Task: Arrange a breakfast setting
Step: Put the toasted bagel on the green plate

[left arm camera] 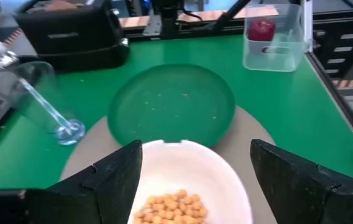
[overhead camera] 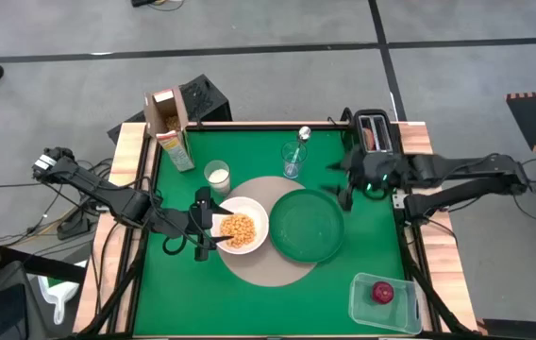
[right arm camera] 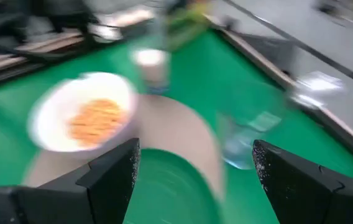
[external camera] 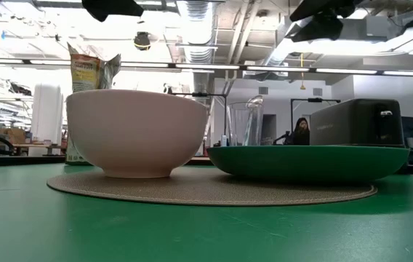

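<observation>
A white bowl (overhead camera: 242, 227) of cereal and a larger green plate (overhead camera: 307, 225) stand side by side on the round tan mat (overhead camera: 266, 266). My left gripper (overhead camera: 214, 229) is open at the bowl's left side. In the left wrist view its fingers (left arm camera: 117, 180) stand on either side of the bowl (left arm camera: 189, 180). My right gripper (overhead camera: 345, 189) is open and empty above the plate's far right rim. A white cup (overhead camera: 217, 175) and a clear glass (overhead camera: 293, 161) holding the metal spoon (overhead camera: 304, 135) stand behind the mat. The red fruit (overhead camera: 382, 292) lies in a clear box. The bread is in the toaster. My left gripper comes slanting down from the table's left, one finger at each side of the bowl's left part (left arm camera: 144, 163). The fingers do not touch the rim. The bowl stands upright on the mat.
A cereal box (overhead camera: 172, 127) stands at the far left and a black toaster (overhead camera: 374, 130) at the far right corner. The clear box (overhead camera: 386, 302) sits at the near right. Bare green table (overhead camera: 183, 297) lies at the near left.
</observation>
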